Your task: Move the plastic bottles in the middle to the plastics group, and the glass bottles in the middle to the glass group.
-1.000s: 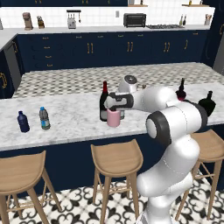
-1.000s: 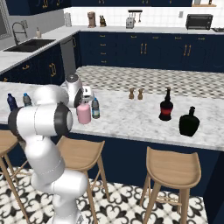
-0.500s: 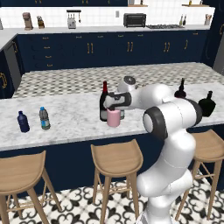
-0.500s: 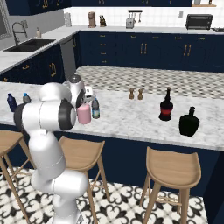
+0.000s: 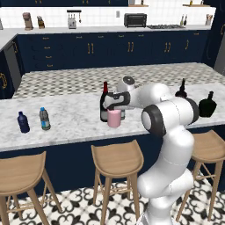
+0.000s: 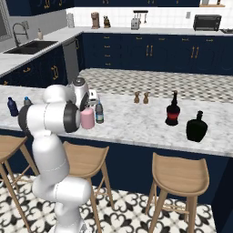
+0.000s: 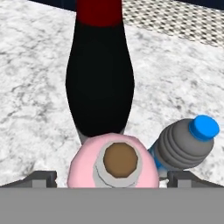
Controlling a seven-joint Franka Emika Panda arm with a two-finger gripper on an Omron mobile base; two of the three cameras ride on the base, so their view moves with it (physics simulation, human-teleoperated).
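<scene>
Fingers [image 7: 112, 178] spread wide, nothing held, one tip showing on each side of the pink bottle [image 7: 113, 165] in the hand view; hand sits above and just behind it, looking down on its brown cap. In the left base view the gripper [image 5: 115, 101] hovers over the middle cluster on the counter [image 5: 70, 121].

Pink bottle: squat, glass by the task, so rigid, probably heavy for its size, slick and breakable. Body looks about as wide as the open span, so I'd guess the neck under the cap is the safer hold, or the body taken square and low.

Just beside it, water bottle [image 7: 184, 146] with blue cap: light, thin-walled, will squash and tip easily; take it mid-body at the ribs.

Behind both, wine bottle [image 7: 99, 70]: tall, top-heavy, grip the body under the shoulder.

Farther off: plastics group [image 5: 33, 120] at the counter's left end, glass group [image 5: 197, 99] at the right end, both well apart from the middle.
</scene>
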